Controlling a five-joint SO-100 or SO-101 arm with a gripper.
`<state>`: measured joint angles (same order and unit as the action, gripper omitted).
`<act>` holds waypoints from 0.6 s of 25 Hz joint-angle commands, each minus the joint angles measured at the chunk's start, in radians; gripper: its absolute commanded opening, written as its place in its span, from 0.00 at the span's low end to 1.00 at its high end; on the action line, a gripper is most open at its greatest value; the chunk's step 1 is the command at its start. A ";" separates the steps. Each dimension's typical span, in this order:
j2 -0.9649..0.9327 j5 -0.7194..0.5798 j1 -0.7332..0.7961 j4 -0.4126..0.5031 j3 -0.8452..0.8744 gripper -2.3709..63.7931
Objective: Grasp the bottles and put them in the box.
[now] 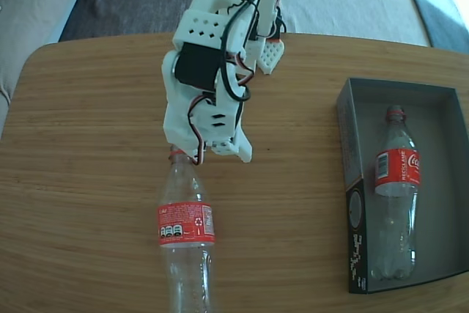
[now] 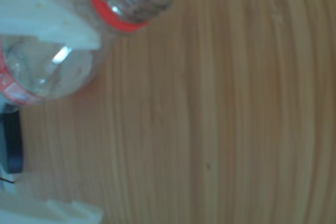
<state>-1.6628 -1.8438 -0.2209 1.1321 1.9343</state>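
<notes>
Wooden table (image 1: 88, 144), rounded corners, grey and pale-blue upholstery behind it at the top of the fixed view.

One bottle (image 1: 185, 234) lies on the bare wood at lower centre of the fixed view, capless mouth and red neck ring toward the arm, base running off the bottom edge, red label mid-body. Wrist view shows the same bottle (image 2: 68, 51) at upper left, blurred: threaded mouth and red ring at the top edge, clear shoulder below, sliver of red label at the left edge.

Gripper (image 1: 196, 153) sits right at that bottle's neck in the fixed view, fingertips mostly hidden under the white arm body. In the wrist view one white finger (image 2: 42, 22) crosses over the bottle's shoulder at upper left, the other finger (image 2: 58, 212) lies along the bottom-left corner, well apart from the first; jaws spread wide, only the upper one on the bottle, not clamped.

Second bottle (image 1: 396, 192) lies lengthwise inside the box (image 1: 350, 181) at the right side of the fixed view, neck toward the far end, label up. Box is dark grey inside, black left wall with white print and a round mark.

Arm: white printed parts, black motor, black and red wires.
</notes>
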 commanded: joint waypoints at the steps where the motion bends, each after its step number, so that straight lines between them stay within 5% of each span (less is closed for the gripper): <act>1: -0.046 -0.005 0.005 -0.003 -0.023 0.60; 15: -0.046 -0.032 -0.028 0.014 -0.193 0.60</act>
<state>-1.6628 -1.8515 -0.2516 1.1443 1.7994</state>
